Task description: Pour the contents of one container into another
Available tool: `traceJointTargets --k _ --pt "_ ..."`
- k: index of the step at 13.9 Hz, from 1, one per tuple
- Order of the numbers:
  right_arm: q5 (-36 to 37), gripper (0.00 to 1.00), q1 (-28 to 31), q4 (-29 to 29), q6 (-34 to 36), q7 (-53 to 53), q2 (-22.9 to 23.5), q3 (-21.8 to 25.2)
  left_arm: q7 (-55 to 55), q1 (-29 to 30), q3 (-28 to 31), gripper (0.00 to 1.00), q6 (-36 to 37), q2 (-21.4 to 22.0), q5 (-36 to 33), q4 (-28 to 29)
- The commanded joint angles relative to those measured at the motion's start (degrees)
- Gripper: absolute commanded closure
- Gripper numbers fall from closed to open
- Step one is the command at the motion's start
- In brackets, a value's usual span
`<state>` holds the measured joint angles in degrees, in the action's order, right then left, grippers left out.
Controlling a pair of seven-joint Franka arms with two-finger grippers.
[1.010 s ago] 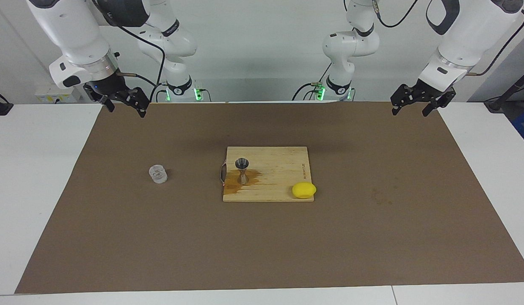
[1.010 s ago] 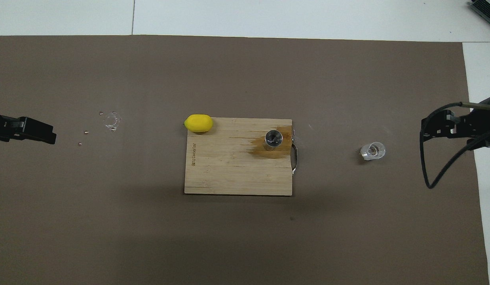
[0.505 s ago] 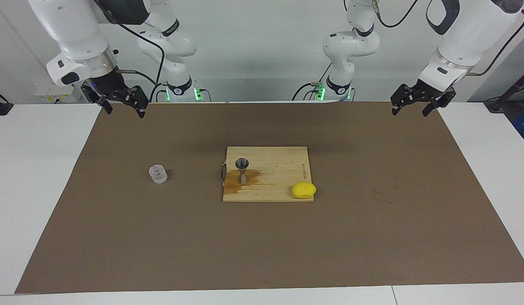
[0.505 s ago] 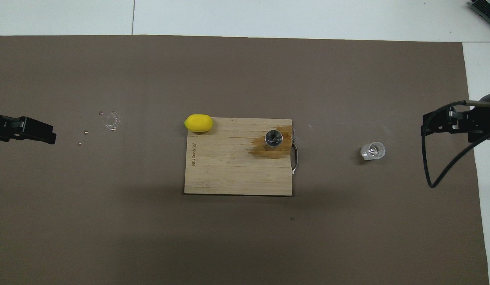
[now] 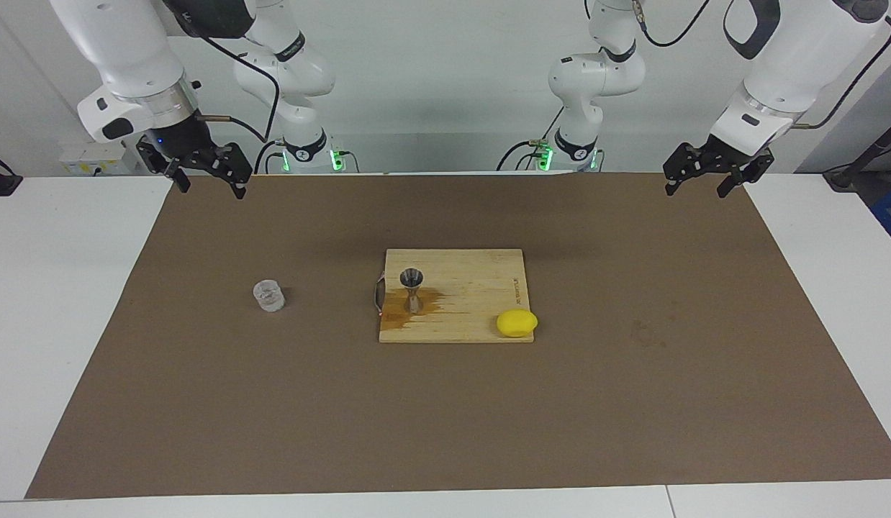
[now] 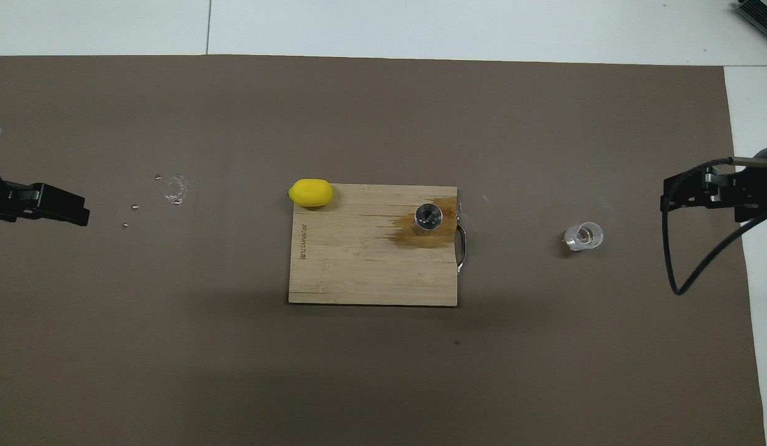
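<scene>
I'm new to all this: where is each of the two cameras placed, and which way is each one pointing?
Facing view: high across the table, looking back at the robots; both arms show in part, with the right gripper and left gripper raised and open.
Overhead view: high above the robots' end, looking steeply down; only the two grippers' tips show at its edges.
Shared, turned half around: the glass tumbler on the mat, and the jigger and lemon on the cutting board.

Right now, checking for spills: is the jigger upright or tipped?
Upright: the jigger stands on its base on the cutting board, in a wet stain.
</scene>
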<state>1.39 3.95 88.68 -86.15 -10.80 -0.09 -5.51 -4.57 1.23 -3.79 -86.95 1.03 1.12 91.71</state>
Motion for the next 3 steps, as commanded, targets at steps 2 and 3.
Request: traceJointTargets --k 2,3 --pt "-0.87 0.0 0.27 1.84 -0.33 1.57 -1.58 -0.11 -0.27 0.61 -0.43 0.0 0.03 1.08 -0.24 0.66" --pt "-0.87 0.0 0.27 1.93 -0.33 1.66 -1.58 -0.11 -0.27 0.61 -0.43 0.0 0.03 1.08 -0.24 0.66"
